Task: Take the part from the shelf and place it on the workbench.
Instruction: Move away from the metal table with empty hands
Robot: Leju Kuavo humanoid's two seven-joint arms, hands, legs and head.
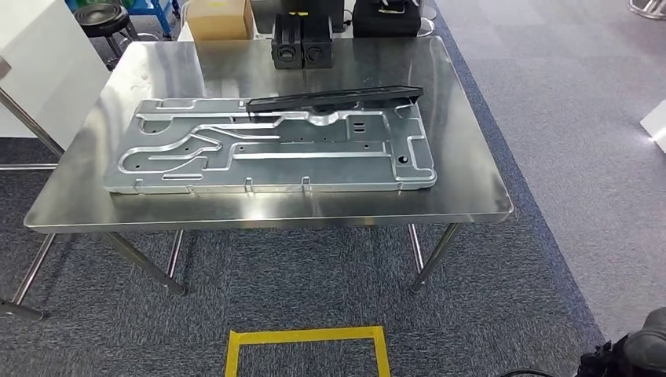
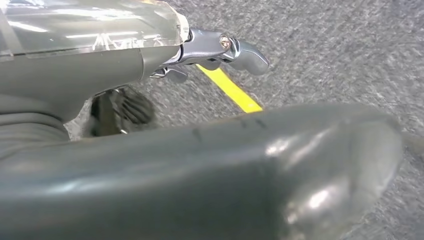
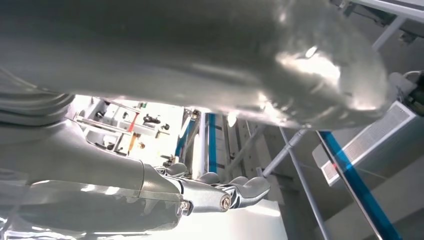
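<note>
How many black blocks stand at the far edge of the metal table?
2: the left black block and the right black block stand side by side, touching, behind the long black part.

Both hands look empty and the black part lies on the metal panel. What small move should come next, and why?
Probably stand off, arms low: the long black part already rests on the stamped metal panel on the steel workbench. The left hand and right hand hold nothing.

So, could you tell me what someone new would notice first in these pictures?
The big stamped metal panel lying flat across the middle of the steel workbench draws the eye first, with a long black part resting along its far edge. Behind them, two black blocks stand at the bench's far side, and a yellow tape square marks the carpet in front.
</note>
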